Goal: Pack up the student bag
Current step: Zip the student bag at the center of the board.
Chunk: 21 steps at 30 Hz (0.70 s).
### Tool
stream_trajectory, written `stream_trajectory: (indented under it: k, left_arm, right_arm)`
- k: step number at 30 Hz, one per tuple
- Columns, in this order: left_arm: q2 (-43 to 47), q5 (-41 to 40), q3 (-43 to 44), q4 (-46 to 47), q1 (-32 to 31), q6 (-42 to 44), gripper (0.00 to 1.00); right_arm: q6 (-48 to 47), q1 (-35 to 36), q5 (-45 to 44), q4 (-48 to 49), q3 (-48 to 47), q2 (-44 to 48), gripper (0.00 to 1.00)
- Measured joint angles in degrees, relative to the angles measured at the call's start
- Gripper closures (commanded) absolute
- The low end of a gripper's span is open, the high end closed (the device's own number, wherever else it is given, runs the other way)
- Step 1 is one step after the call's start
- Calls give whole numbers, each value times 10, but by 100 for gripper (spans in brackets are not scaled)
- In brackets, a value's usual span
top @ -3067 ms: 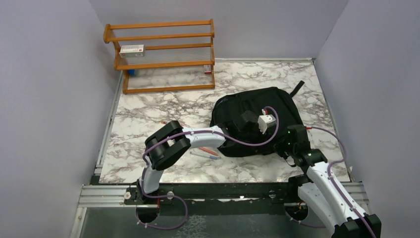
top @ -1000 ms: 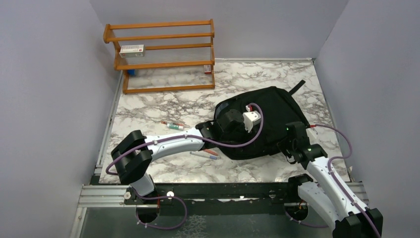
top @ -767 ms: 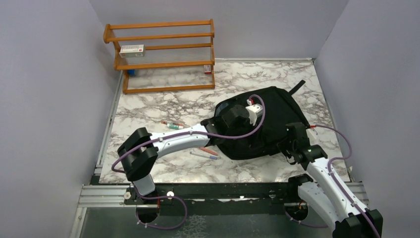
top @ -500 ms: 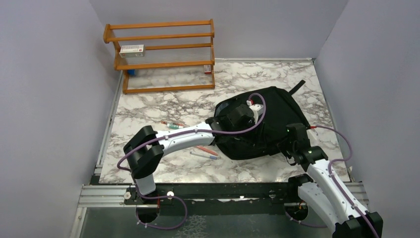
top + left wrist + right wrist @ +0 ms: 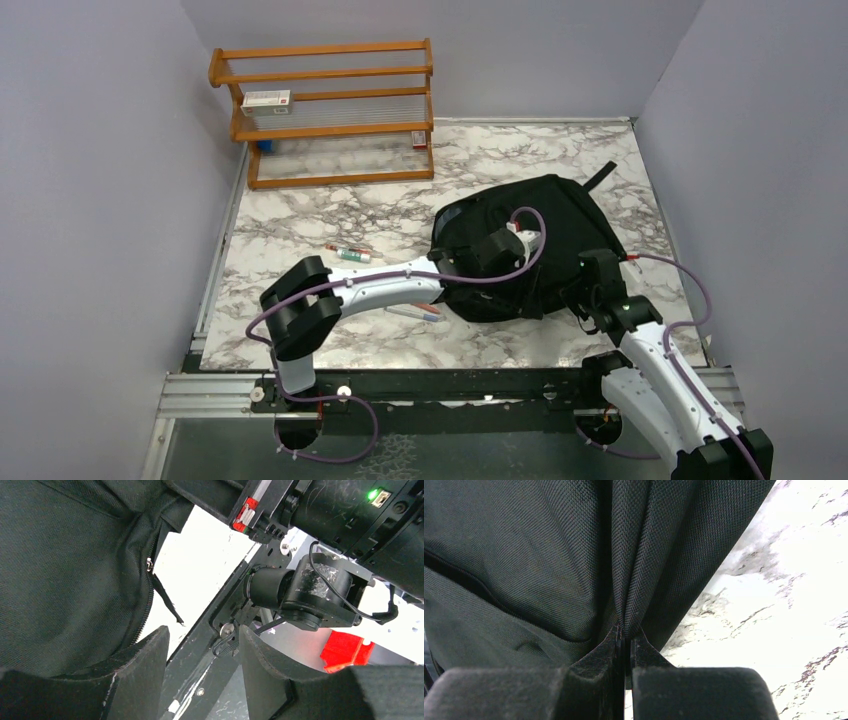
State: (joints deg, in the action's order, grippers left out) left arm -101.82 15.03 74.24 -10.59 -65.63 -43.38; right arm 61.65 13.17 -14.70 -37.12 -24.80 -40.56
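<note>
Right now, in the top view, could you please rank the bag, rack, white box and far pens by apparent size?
1. Rack and bag: similar spread, too close to rank.
2. White box.
3. Far pens: about as long, much thinner.

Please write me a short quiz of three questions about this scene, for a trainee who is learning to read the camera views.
1. True or false: the right gripper is shut on a fold of the student bag.
2. Choose one. The left gripper is: A) open and empty; B) shut and empty; C) out of every view.
3. Fill the gap: the wooden rack stands at the far ___ corner of the table.

Key: 1 true; 2 A; 3 left.
</note>
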Motion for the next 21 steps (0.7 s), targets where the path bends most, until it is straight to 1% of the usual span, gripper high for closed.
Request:
stream_trajectory:
  k: [12, 21]
  left_arm:
    - [-24, 6, 0, -2, -9, -2, 45]
    - [-63, 6, 24, -17, -7, 6, 45]
  right_arm:
    - [0, 0, 0, 0, 1, 2, 99]
    - [0, 0, 0, 0, 1, 7, 99]
